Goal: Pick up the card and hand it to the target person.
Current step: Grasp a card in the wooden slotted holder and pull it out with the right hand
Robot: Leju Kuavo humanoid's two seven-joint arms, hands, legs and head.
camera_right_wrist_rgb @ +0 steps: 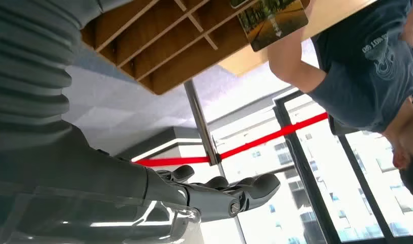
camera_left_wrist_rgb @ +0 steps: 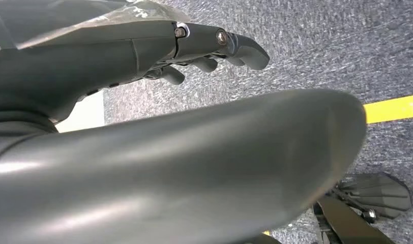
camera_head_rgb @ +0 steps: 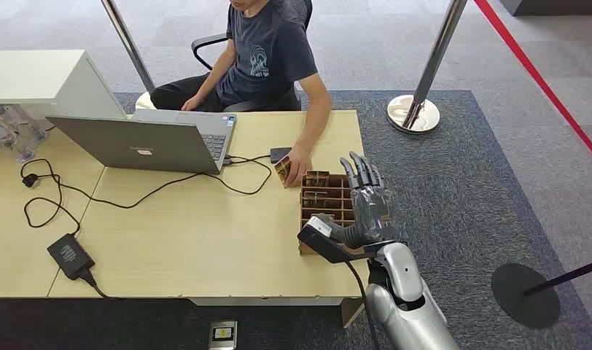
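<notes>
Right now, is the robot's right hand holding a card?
No: in the head view the right hand hovers with fingers extended over the wooden tray, holding nothing.

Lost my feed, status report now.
Right hand open over the box, holding nothing. Left hand empty, by the floor. Person's hand on a card at the box's far end.

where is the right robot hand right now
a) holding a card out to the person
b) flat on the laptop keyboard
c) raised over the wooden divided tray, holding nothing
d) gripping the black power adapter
c: the right robot hand stands with its fingers spread above the wooden divided tray at the table's edge, with nothing in it.
</notes>
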